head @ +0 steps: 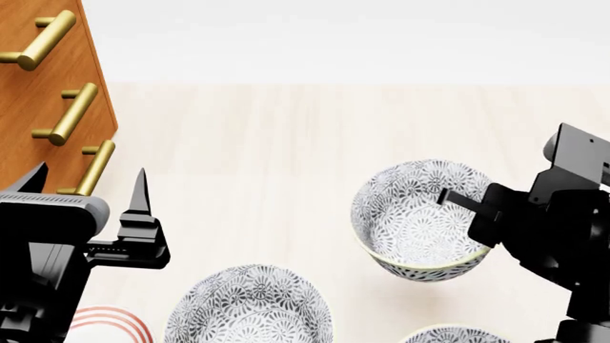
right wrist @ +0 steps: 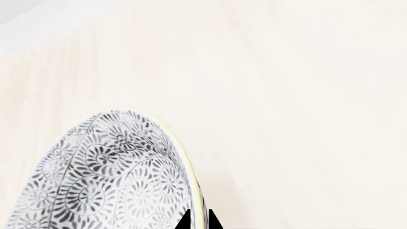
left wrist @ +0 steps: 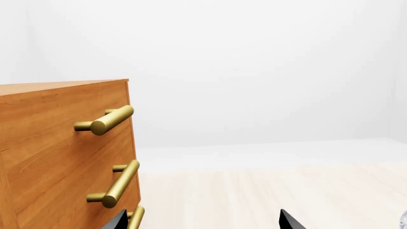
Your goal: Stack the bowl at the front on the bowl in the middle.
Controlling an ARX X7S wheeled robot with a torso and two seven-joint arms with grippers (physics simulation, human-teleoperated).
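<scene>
My right gripper (head: 467, 212) is shut on the rim of a grey-patterned bowl (head: 412, 214) with a pale yellow edge, which hangs tilted above the pale wooden surface. In the right wrist view the two fingertips of the right gripper (right wrist: 197, 220) pinch that bowl (right wrist: 114, 176) at its rim. A second patterned bowl (head: 250, 309) sits lower in the head view, left of centre. The rim of a third bowl (head: 459, 334) shows at the bottom edge, under the held one's near side. My left gripper (head: 91, 179) (left wrist: 203, 222) stands open and empty beside the drawers.
A wooden drawer cabinet (head: 43, 107) (left wrist: 57, 157) with brass bar handles (left wrist: 108, 120) stands at the left, close to the left gripper. A red-ringed plate (head: 110, 323) peeks out at the bottom left.
</scene>
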